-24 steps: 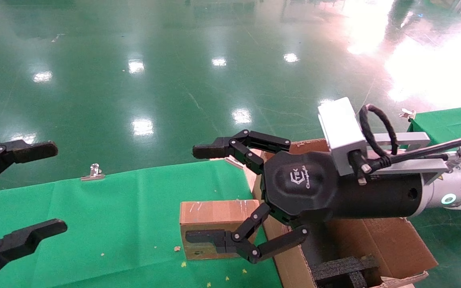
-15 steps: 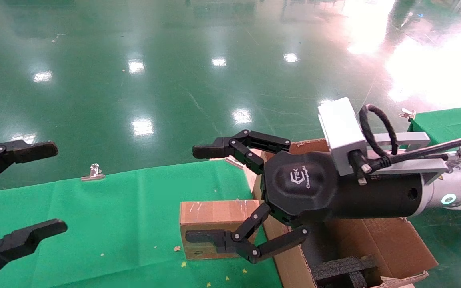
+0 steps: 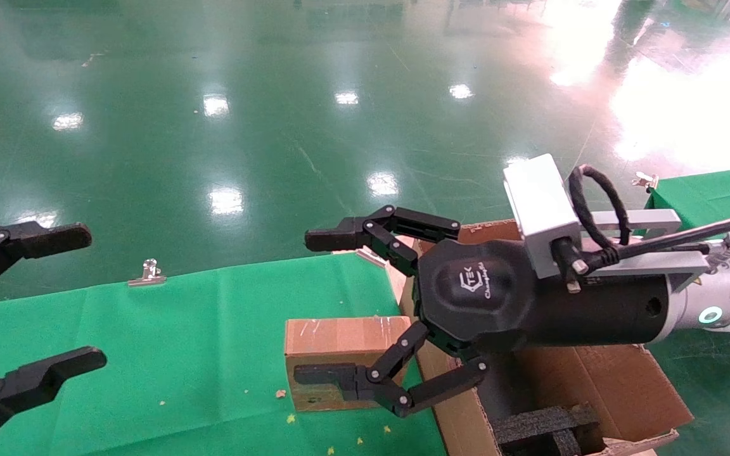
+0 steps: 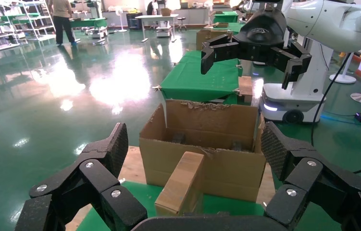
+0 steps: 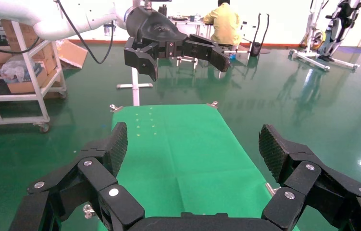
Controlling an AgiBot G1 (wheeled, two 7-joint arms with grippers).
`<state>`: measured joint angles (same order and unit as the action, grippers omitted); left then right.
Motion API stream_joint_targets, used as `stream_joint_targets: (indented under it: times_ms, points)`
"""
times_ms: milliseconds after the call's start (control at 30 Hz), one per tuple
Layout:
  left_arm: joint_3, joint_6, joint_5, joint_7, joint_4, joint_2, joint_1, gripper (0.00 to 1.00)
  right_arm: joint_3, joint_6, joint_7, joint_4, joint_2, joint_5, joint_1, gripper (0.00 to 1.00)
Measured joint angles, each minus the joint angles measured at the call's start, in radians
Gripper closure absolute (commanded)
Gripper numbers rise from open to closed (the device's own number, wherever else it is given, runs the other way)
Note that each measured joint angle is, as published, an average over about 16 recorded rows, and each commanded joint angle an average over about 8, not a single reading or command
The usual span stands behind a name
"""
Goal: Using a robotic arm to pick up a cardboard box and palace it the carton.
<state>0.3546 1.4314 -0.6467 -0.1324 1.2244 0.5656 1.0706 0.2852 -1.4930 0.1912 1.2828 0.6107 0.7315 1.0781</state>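
Observation:
The small brown cardboard box (image 3: 333,339) stands on the green cloth table (image 3: 181,329), right against the large open carton (image 3: 618,386) with black foam inserts. My right gripper (image 3: 305,307), on the white arm with the silver camera block, is open and empty. It hovers over the box, one finger in front of the box's near face. The left wrist view shows the box (image 4: 182,185) standing at the carton (image 4: 202,154), with the right gripper (image 4: 255,48) above. The right wrist view shows only cloth between its open fingers (image 5: 118,144). My left gripper (image 3: 94,297) is open at the table's left.
A metal clip (image 3: 147,272) holds the cloth at the table's far edge. A second green-covered table (image 3: 713,190) stands at the far right. Small crumbs lie on the cloth near the box. Shiny green floor lies beyond.

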Motion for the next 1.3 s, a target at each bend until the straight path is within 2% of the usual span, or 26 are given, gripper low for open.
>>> stream_joint_targets:
  times_ms: [233,300,500,567,967,1300]
  points:
    - [0.0,0.0,0.0,0.0,0.0,0.0,0.0,0.0,0.0,0.0,0.0,0.0,0.0,0.0,0.0,0.0]
    - [0.0,0.0,0.0,0.0,0.0,0.0,0.0,0.15,0.0,0.0,0.0,0.0,0.0,0.0,0.0,0.0]
    - [0.0,0.0,0.0,0.0,0.0,0.0,0.0,0.9,0.0,0.0,0.0,0.0,0.0,0.0,0.0,0.0]
    - [0.0,0.0,0.0,0.0,0.0,0.0,0.0,1.0,0.0,0.0,0.0,0.0,0.0,0.0,0.0,0.0]
    - [0.0,0.0,0.0,0.0,0.0,0.0,0.0,1.0,0.015,0.01,0.013,-0.023,-0.004,0.037,0.01,0.0]
    - [0.0,0.0,0.0,0.0,0.0,0.0,0.0,1.0,0.112,-0.007,0.065,-0.13,0.041,0.211,0.11,0.0]
